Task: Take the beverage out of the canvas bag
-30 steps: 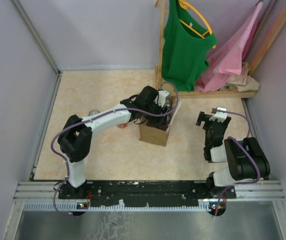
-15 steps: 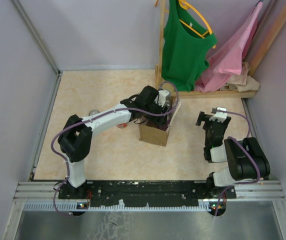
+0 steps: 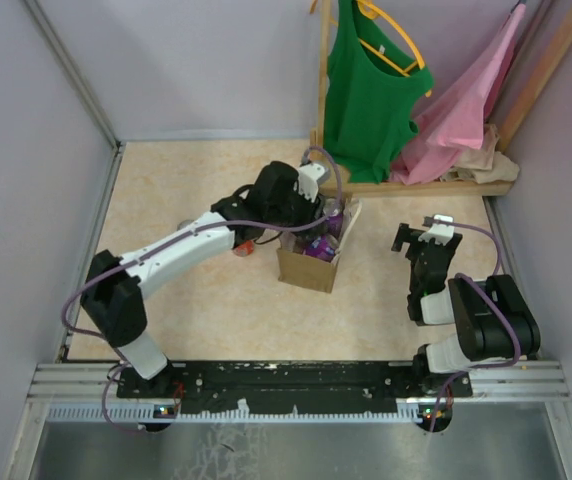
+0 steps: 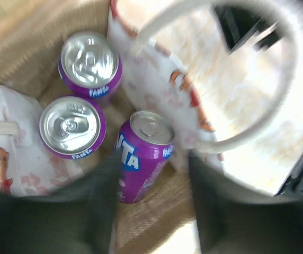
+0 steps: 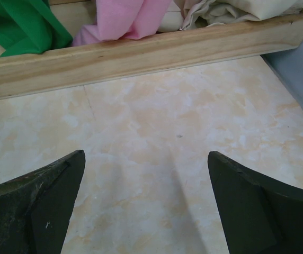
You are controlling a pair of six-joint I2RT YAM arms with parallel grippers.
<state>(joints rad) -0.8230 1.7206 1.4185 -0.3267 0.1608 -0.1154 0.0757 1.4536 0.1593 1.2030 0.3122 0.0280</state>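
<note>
The canvas bag (image 3: 304, 268) stands upright mid-table, and its white handle (image 4: 278, 100) loops across the left wrist view. Three purple Fanta cans are inside: two upright (image 4: 90, 62) (image 4: 72, 127), and one tilted beverage (image 4: 143, 156) nearest my fingers. My left gripper (image 3: 328, 214) hovers over the bag's mouth. In the left wrist view my left gripper (image 4: 151, 177) is blurred, its jaws apart. The left finger (image 4: 101, 206) overlaps the tilted can's edge, while the right finger (image 4: 215, 211) stands apart from it. My right gripper (image 3: 421, 235) rests open over bare table.
A wooden rack (image 3: 436, 186) at the back right holds a green top (image 3: 366, 100) and pink cloth (image 3: 466, 110). In the right wrist view the rack's base beam (image 5: 141, 50) lies just ahead. A small red thing (image 3: 244, 248) lies left of the bag under my left arm.
My left arm has swung back and to the left, and its gripper has risen from the bag's mouth, uncovering the purple cans. The right arm has not moved.
</note>
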